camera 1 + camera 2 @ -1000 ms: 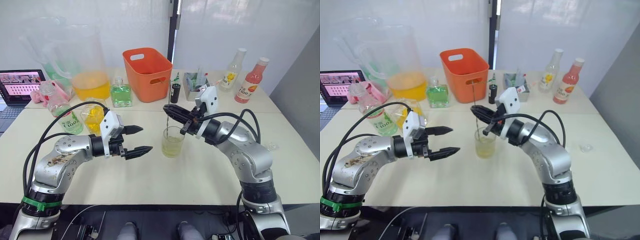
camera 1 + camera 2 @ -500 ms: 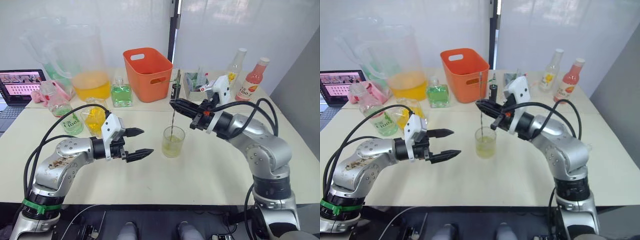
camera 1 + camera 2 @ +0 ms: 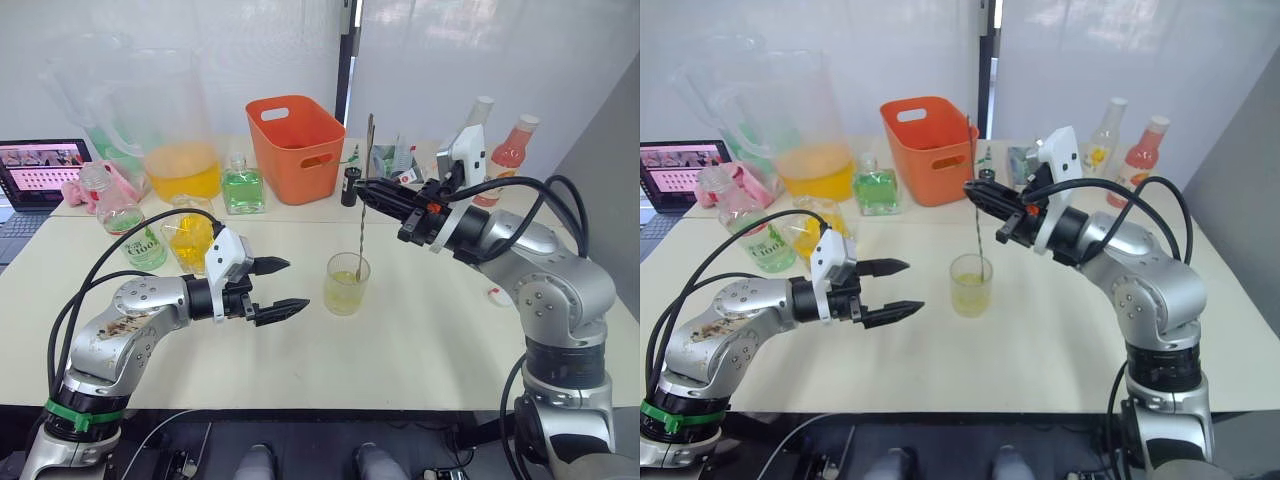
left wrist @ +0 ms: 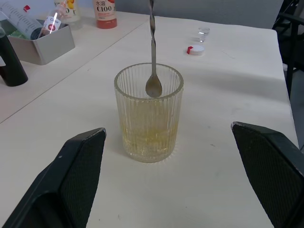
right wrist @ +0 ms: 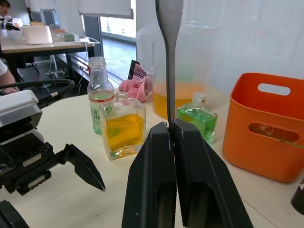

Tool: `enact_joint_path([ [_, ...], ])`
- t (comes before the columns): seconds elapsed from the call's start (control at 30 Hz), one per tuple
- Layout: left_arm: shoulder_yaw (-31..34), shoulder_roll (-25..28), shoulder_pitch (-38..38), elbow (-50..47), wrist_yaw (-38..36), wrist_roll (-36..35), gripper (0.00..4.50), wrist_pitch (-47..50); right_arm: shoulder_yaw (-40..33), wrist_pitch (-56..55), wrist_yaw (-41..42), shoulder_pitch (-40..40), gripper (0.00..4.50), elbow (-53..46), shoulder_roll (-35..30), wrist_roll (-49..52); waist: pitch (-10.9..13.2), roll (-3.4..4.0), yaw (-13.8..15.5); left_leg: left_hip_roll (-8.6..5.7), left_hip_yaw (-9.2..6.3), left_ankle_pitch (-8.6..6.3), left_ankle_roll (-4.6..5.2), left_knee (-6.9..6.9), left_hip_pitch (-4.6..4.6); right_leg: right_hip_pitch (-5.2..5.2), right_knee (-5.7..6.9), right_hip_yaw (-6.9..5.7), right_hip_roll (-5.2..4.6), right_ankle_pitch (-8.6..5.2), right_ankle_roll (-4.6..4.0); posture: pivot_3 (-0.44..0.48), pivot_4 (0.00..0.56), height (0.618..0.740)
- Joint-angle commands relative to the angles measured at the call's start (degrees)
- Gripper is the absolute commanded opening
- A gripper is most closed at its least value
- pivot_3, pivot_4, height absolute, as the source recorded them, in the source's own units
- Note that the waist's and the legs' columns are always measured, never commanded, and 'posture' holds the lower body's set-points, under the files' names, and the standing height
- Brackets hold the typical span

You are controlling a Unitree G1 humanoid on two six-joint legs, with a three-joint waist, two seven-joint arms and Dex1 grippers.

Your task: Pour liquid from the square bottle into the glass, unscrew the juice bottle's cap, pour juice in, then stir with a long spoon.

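The ribbed glass (image 3: 346, 284) stands mid-table with pale yellow liquid in its lower part. My right gripper (image 3: 368, 189) is shut on the handle of the long spoon (image 3: 362, 215), which hangs upright over the glass. The spoon's bowl (image 4: 153, 87) sits just inside the rim, above the liquid. My left gripper (image 3: 297, 283) is open and empty, a short way left of the glass. The square bottle (image 3: 187, 235) with yellow liquid and the juice bottle (image 3: 128, 225) with a green label stand together at the left.
An orange basket (image 3: 296, 145), a green square bottle (image 3: 241, 187) and a large pitcher (image 3: 175, 135) of orange liquid line the back. A grey box (image 3: 390, 160), a small dark bottle (image 3: 350, 186) and two bottles (image 3: 509, 160) stand back right. A loose cap (image 3: 497, 294) lies right of the glass.
My right gripper has risen and moved right, lifting the spoon so its bowl came up out of the liquid to the glass rim. The left arm has hardly moved.
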Motion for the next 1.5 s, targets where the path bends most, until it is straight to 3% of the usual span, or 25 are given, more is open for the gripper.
enact_joint_path([
  [0.03, 0.24, -0.31, -0.28, -2.19, 0.27, -1.18, 4.48, 0.07, -1.13, 0.74, 0.32, -1.67, 0.0, -1.68, -2.47, 0.33, 0.0, 0.0, 0.01, 0.0, 0.01, 0.0, 0.0, 0.0, 0.0, -0.01, 0.0, 0.01, 0.0, 0.0, 0.0, 0.0, 0.15, 0.74],
  [0.43, 0.51, -1.86, 1.95, -3.63, 1.81, -0.8, 4.48, -0.78, -1.01, 2.49, 2.09, -4.36, 0.0, 1.3, -5.61, 1.33, 0.0, 0.0, 0.04, 0.0, 0.01, 0.0, 0.0, 0.0, 0.0, -0.01, 0.0, 0.01, 0.0, -0.02, 0.04, 0.0, 0.15, 0.74],
  [0.73, 1.16, -2.25, 3.41, -4.76, 2.8, -0.87, 4.48, -1.65, -5.68, 10.56, -2.66, -16.23, 0.0, 8.1, -2.14, 8.84, 0.01, 0.01, -0.15, 0.0, 0.01, 0.0, 0.0, 0.0, -0.01, -0.01, 0.0, 0.01, 0.0, 0.03, -0.05, 0.0, 0.15, 0.74],
  [1.0, 1.98, -1.81, 3.36, -4.85, 2.45, -1.36, 4.48, -1.86, -4.73, 19.83, -2.6, -28.08, 0.0, 21.5, -10.12, 6.13, 0.02, 0.04, 0.06, 0.0, 0.03, 0.0, 0.0, -0.01, -0.04, -0.05, -0.03, 0.01, -0.02, 0.03, -0.06, 0.0, 0.15, 0.74],
  [1.13, 2.73, -2.51, 3.67, -5.39, 2.61, -3.24, 4.48, -0.88, 0.97, 28.53, 0.73, -36.1, 0.0, 34.79, -17.63, 1.58, 0.04, 0.07, -0.01, -0.01, 0.05, 0.0, 0.0, -0.04, -0.07, -0.1, -0.07, 0.02, -0.03, 0.02, -0.1, 0.0, 0.15, 0.74],
  [1.27, 4.4, -2.11, 4.18, -7.85, 1.86, -8.37, 4.48, 1.38, 13.67, 31.72, 9.39, -39.39, 0.0, 40.67, -24.02, -4.43, 0.04, 0.06, -0.17, -0.01, 0.12, -0.01, -0.01, -0.11, -0.07, -0.15, -0.16, 0.02, -0.08, -0.14, -0.38, 0.0, 0.15, 0.74],
  [1.4, 4.74, -1.11, 5.24, -9.66, 2.13, -9.43, 4.48, 1.44, 21.99, 33.03, 15.97, -37.77, 0.0, 42.66, -25.62, -7.72, 0.04, 0.07, -0.66, -0.01, 0.16, -0.02, -0.01, -0.11, -0.07, -0.17, -0.15, 0.04, -0.08, -0.08, -0.26, 0.0, 0.15, 0.74],
  [1.5, 5.4, -0.49, 6.86, -11.29, 2.93, -10.63, 4.48, 2.11, 26.58, 30.61, 15.41, -36.29, 0.0, 47.04, -23.83, -13.44, 0.08, 0.14, -0.71, -0.01, 0.16, -0.01, 0.0, -0.1, -0.07, -0.22, -0.07, 0.05, -0.07, -0.02, -0.1, 0.0, 0.15, 0.74],
])
